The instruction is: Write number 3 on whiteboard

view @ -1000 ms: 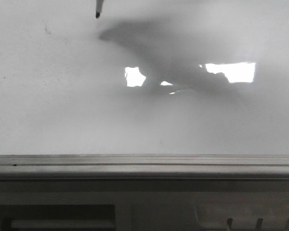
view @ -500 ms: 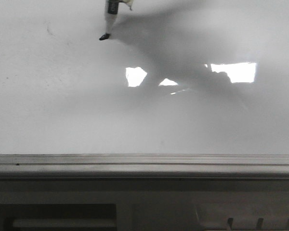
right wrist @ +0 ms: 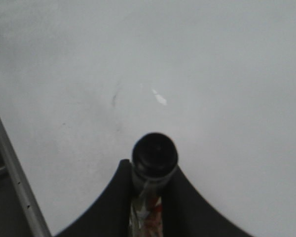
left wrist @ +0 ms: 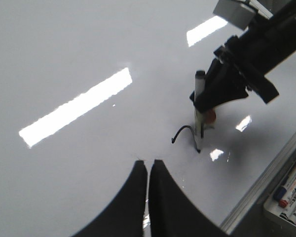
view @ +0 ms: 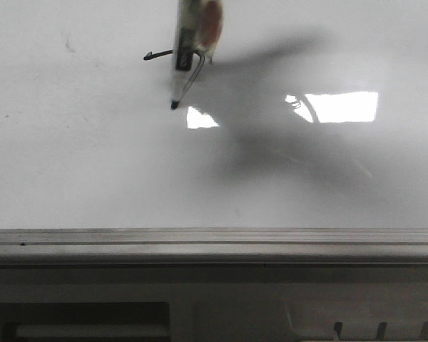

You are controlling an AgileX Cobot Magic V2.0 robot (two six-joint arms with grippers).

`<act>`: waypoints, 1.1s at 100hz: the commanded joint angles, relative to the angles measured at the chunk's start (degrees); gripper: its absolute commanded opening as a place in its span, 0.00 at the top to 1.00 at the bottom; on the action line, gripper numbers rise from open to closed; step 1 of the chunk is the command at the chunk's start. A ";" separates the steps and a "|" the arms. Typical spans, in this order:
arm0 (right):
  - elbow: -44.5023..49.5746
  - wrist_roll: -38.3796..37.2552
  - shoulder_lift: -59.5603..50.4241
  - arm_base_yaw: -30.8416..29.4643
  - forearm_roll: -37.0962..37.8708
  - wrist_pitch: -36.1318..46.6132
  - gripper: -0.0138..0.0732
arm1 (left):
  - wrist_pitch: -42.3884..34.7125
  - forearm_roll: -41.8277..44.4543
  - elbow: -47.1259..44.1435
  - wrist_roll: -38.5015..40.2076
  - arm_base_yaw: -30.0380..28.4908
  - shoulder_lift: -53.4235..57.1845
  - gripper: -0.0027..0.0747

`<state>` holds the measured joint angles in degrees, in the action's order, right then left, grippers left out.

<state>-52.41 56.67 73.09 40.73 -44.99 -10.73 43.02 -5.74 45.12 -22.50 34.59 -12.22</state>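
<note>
Pen point(view: 178, 75) moved down whiteboard point(view: 71, 171), gripped by right pincer point(right wrist: 148, 197), left pincer point(left wrist: 148, 170) closed empty.

The whiteboard point(view: 93, 171) lies flat, shiny and pale. A thin black number 3 point(view: 189, 71) line is drawn on it.

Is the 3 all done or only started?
Only started. The number 3 is so far just a hooked top and one slanting stroke on the whiteboard, and the pen in the right hand has its tip at the stroke's end.
</note>
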 commanded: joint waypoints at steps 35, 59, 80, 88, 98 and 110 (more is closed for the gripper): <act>0.63 2.14 -4.87 -7.13 2.67 3.34 0.91 | -5.27 -2.10 1.06 0.81 0.34 -0.83 0.99; 6.13 2.14 -8.47 -8.30 -2.35 2.12 0.91 | -5.27 -3.30 1.06 0.81 0.34 -0.83 0.99; 7.67 2.14 -0.97 0.23 -6.88 7.73 0.91 | -5.87 -3.30 1.06 0.81 0.34 -0.83 0.99; 7.31 2.14 1.65 3.60 -6.88 10.73 0.91 | -5.87 -3.30 1.06 0.81 0.34 -0.83 0.99; 5.98 2.14 2.25 4.82 -7.02 10.19 0.91 | -5.87 -3.41 1.06 0.81 0.34 -0.83 0.99; 1.75 2.14 -2.05 4.83 -7.02 4.47 0.91 | -5.75 -5.51 1.06 0.81 0.34 -0.83 0.99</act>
<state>-46.35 57.11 75.12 45.76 -53.25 -7.41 41.73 -8.86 45.09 -22.39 34.59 -12.22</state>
